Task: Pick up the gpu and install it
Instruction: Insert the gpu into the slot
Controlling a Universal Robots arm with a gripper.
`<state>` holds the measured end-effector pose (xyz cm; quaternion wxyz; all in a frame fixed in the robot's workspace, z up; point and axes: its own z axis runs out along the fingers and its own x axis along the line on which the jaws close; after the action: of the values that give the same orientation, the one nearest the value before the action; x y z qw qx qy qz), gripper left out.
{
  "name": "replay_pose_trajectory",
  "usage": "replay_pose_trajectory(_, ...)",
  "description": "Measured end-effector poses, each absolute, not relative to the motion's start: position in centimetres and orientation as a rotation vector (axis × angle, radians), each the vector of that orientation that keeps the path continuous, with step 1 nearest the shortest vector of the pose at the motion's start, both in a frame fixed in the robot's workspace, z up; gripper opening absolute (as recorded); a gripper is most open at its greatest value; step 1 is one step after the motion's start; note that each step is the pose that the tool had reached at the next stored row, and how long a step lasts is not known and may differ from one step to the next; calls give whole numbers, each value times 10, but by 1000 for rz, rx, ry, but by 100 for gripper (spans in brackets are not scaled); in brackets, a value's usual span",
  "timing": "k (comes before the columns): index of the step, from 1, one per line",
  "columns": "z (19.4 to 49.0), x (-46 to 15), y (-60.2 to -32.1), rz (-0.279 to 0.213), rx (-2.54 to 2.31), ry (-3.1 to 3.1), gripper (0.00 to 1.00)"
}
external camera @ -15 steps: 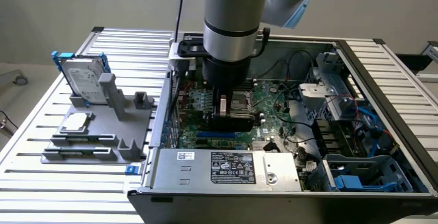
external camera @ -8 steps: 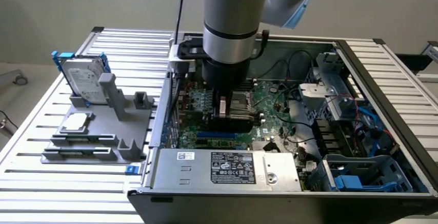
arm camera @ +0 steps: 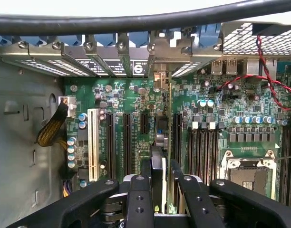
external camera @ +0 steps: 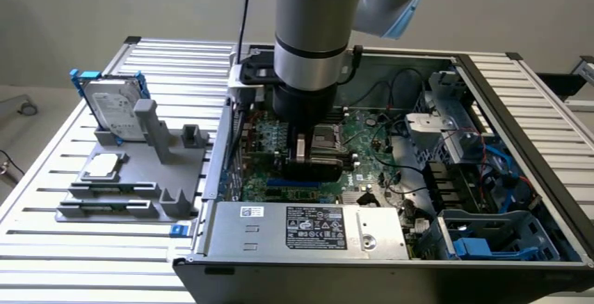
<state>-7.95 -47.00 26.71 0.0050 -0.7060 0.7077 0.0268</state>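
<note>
Gpu pick-up done; whether it is fully seated I cannot tell; at the exterior view's left the hard drive stands in a grey fixture on the desk; further right, inside the open case, the gripper is clamped on the card, which stands on edge between its fingers over the motherboard slots, bracket toward the rear openings.
</note>
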Motion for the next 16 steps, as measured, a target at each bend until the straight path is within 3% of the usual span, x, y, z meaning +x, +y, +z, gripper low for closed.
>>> replay_pose_trajectory(16, 260, -82, -470, 84, -2221, 2207, 26)
